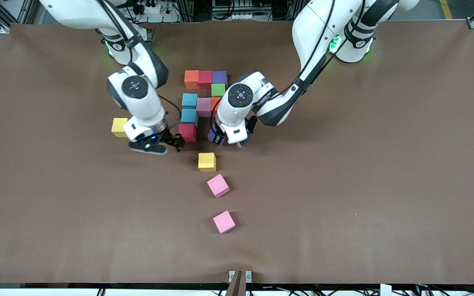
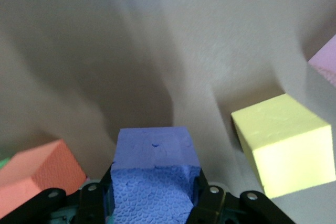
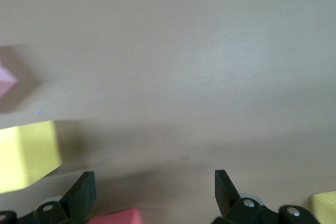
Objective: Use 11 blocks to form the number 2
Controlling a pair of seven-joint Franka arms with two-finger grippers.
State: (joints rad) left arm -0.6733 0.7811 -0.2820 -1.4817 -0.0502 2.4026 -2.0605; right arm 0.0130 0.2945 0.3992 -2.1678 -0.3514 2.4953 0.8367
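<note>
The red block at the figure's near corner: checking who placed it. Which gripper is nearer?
Right. The open right gripper sits right beside the red block; the left gripper holds a purple block farther along.

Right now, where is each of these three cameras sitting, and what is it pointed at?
Front view: high across the table, facing both arms; shows the left gripper, the right gripper and the unfinished number 2.
Left wrist view: on the left arm's wrist, looking down past shut jaws holding a purple block.
Right wrist view: on the right arm's wrist, looking past open, empty jaws at bare table and a red block.
Shared: the yellow block appears in the front and left wrist views.
</note>
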